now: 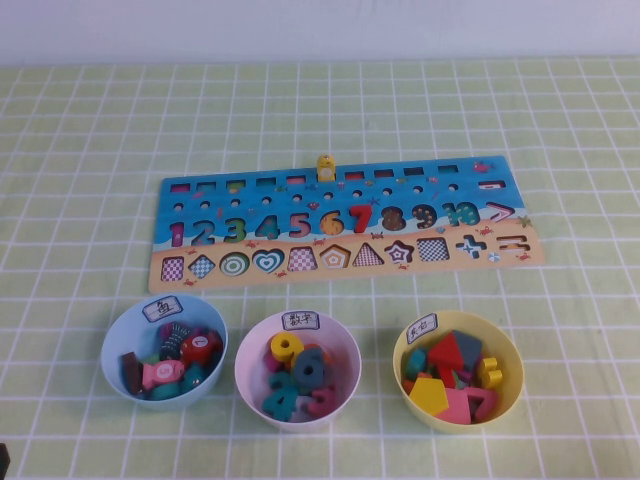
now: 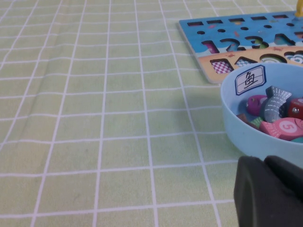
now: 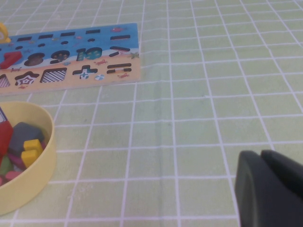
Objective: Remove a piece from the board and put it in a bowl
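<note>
Your left gripper closed, empty, beside blue bowl | right gripper near yellow bowl: closed, empty | piece in bowl, near blue bowl

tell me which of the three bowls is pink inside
The middle bowl, white outside with a pinkish inside, holding numerals. The light blue bowl sits to its left, the yellow bowl to its right.

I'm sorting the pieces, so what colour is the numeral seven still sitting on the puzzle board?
Red: the numeral seven on the long blue-and-tan puzzle board, best seen in the high view.
</note>
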